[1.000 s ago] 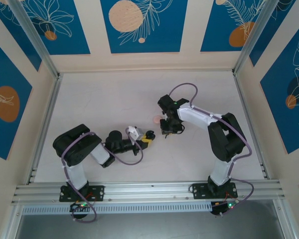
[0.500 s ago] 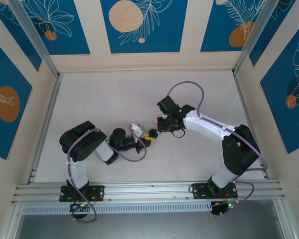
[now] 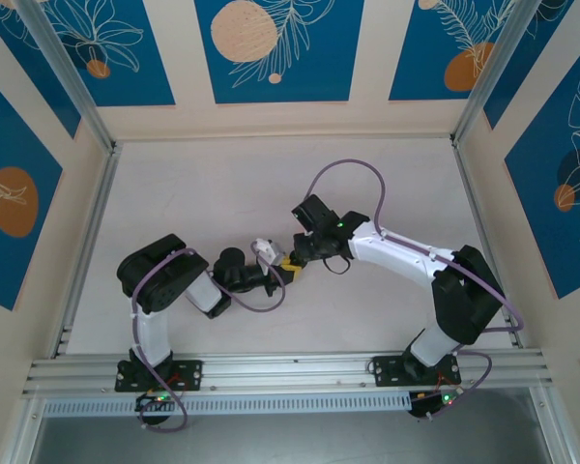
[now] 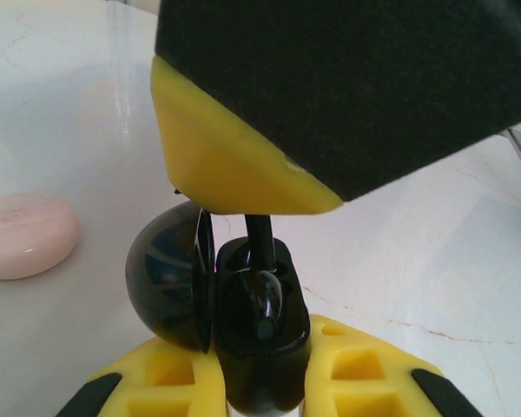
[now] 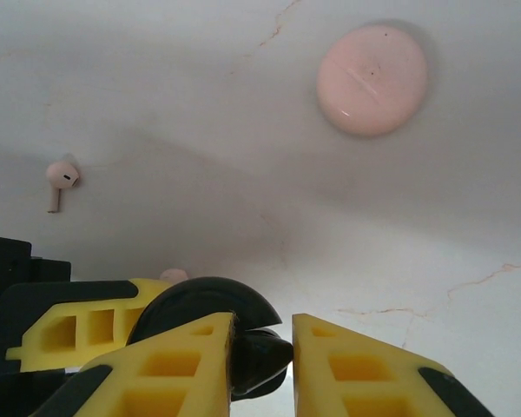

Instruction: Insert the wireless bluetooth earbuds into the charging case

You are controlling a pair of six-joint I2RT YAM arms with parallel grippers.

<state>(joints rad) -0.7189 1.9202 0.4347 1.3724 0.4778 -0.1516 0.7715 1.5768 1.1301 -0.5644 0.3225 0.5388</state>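
Here, your two claws meet in the middle of the desk (image 3: 222, 184) in the overhead view, and the next move turns on how one small thing sits over another. Your left claw (image 4: 260, 387) is clamped tight on the black case (image 4: 167, 291), low in the centre of its own wrist view, with the lid standing open towards the left of that frame. Your right claw (image 5: 262, 347) is narrowed on a black earbud (image 4: 265, 300) and reaches in from the top of the left wrist frame. The earbud's thin stem runs straight up and down there, bulb end lowest. The bulb sits at the mouth of the case, though it is hard to tell whether it is fully seated. So the earbud lies directly under your right claw and directly over your left. What remains is probably a short push along that stem line. A pink case (image 5: 372, 80) lies in the upper right of the right wrist frame and a pink earbud (image 5: 61, 176) at its left, both well apart from the work.
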